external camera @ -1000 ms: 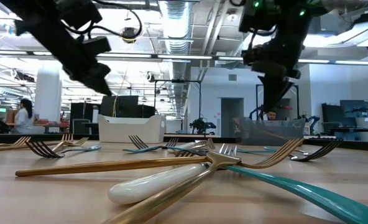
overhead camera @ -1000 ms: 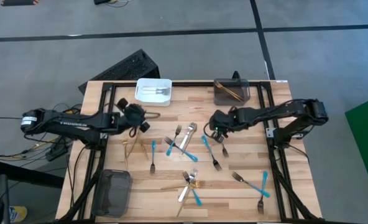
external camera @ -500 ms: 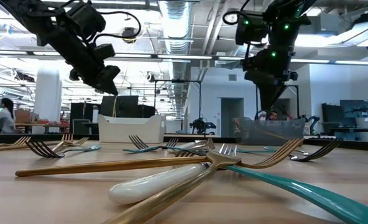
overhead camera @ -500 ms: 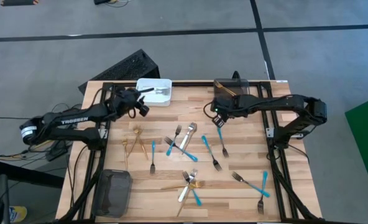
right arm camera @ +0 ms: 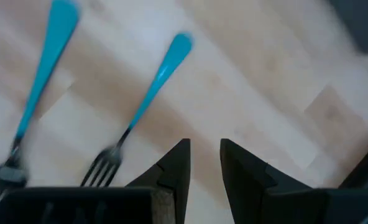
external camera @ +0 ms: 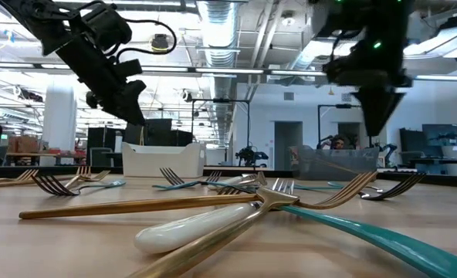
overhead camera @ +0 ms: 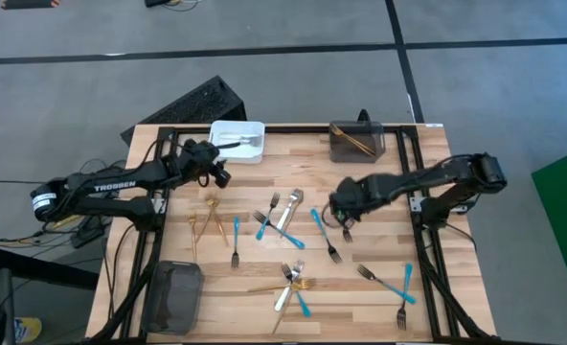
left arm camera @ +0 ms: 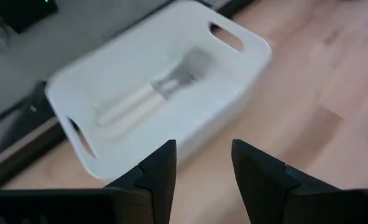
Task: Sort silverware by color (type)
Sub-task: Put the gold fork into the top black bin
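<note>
Silverware lies scattered flat on the wooden table (overhead camera: 427, 240): blue-handled forks (overhead camera: 317, 222), gold pieces (overhead camera: 212, 222) and a crossed cluster (overhead camera: 293, 278). My left gripper (overhead camera: 218, 175) is open and empty, hovering just short of the white bin (overhead camera: 238, 141). Its wrist view (left arm camera: 202, 149) shows white-handled pieces (left arm camera: 147, 99) lying in that bin (left arm camera: 234, 74). My right gripper (overhead camera: 339, 206) is open and empty above the table's middle right. Its wrist view (right arm camera: 202, 146) looks down on two blue-handled forks (right arm camera: 156, 81) (right arm camera: 41, 74).
A dark grey bin (overhead camera: 357, 142) at the far edge holds gold pieces. Another dark bin (overhead camera: 173, 295) sits at the near left corner. More forks lie near the right edge (overhead camera: 389, 283). Black frame rails (overhead camera: 427, 220) run along both table sides.
My right gripper swung toward the far edge beside the dark grey bin, then came back toward the near side over the blue-handled forks. My left gripper moved toward the white bin at the far edge, then drew back slightly.
</note>
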Controlling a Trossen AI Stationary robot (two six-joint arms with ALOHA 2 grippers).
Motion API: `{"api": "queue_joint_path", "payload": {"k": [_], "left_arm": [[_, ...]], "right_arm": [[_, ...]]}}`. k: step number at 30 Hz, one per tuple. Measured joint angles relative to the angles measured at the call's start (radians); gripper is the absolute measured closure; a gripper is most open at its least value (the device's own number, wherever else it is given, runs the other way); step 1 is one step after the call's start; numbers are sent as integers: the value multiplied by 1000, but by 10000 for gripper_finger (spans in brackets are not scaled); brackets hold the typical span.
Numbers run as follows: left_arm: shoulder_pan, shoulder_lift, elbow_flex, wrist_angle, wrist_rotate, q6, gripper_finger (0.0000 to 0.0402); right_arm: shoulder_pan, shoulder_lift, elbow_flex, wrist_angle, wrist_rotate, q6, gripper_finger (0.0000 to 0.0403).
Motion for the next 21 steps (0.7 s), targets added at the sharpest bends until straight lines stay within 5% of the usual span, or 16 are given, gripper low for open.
{"api": "queue_joint_path", "payload": {"k": [8, 15, 21], "left_arm": [[-157, 0, 0, -71, -59, -114, 258], [-256, 0, 0, -34, -128, -138, 258], [-279, 0, 0, 23, -128, -111, 258]], "right_arm": [[212, 0, -34, -8, -8, 271, 291], [349, 0, -85, 66, -115, 518, 290], [446, 13, -92, 306, -51, 375, 290]]}}
